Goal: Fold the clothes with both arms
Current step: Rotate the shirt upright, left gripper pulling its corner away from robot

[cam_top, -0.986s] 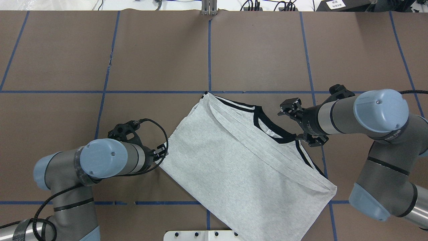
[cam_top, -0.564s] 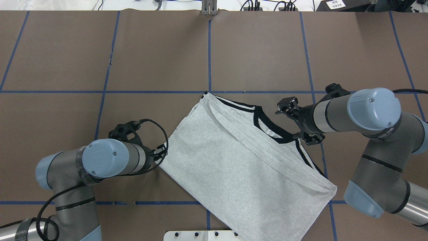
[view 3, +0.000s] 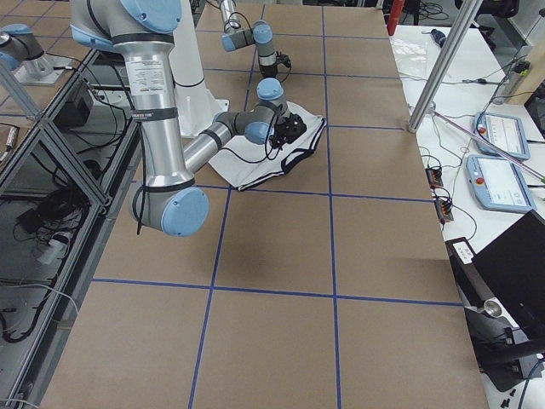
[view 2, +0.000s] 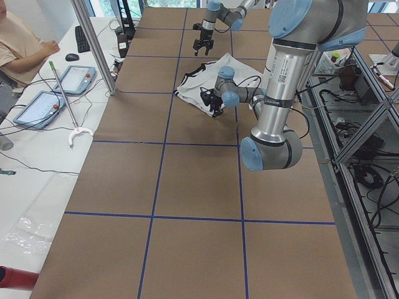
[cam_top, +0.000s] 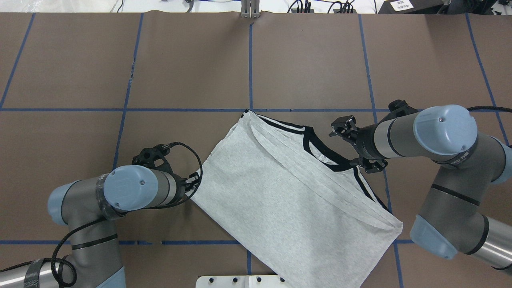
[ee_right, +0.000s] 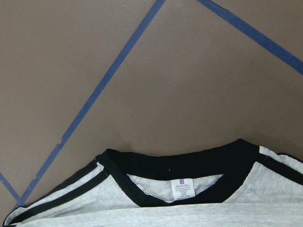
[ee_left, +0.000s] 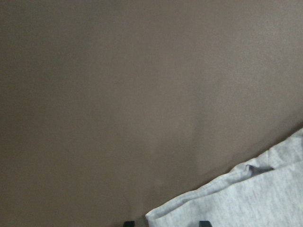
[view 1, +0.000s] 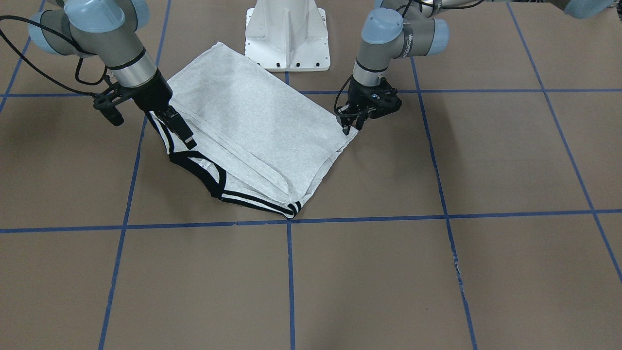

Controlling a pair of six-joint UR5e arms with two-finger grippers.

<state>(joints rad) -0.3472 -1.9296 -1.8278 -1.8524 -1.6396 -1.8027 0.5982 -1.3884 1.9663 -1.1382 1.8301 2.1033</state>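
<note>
The grey T-shirt (cam_top: 288, 200) lies folded and slanted on the brown table, black collar (ee_right: 180, 163) and shoulder stripes toward the far right. My left gripper (cam_top: 194, 182) sits low at the shirt's left corner. In the left wrist view its two fingertips (ee_left: 129, 222) stand apart with the cloth's edge (ee_left: 227, 198) between them, so it is open. My right gripper (cam_top: 354, 146) hovers just outside the collar, jaws spread wide and empty. The front-facing view shows the shirt (view 1: 262, 126), the right gripper (view 1: 184, 136) over the stripes and the left gripper (view 1: 347, 127) at the corner.
The white pedestal base (view 1: 286, 34) stands right behind the shirt's near edge. Blue tape lines (cam_top: 250, 64) grid the brown table. A person (view 2: 19, 43) sits at a side table with tablets (view 2: 75, 78) beyond the table's far edge.
The right arm has edged left, bringing its gripper slightly closer to the collar. The left arm has shifted a little right at the corner. The shirt has not moved.
</note>
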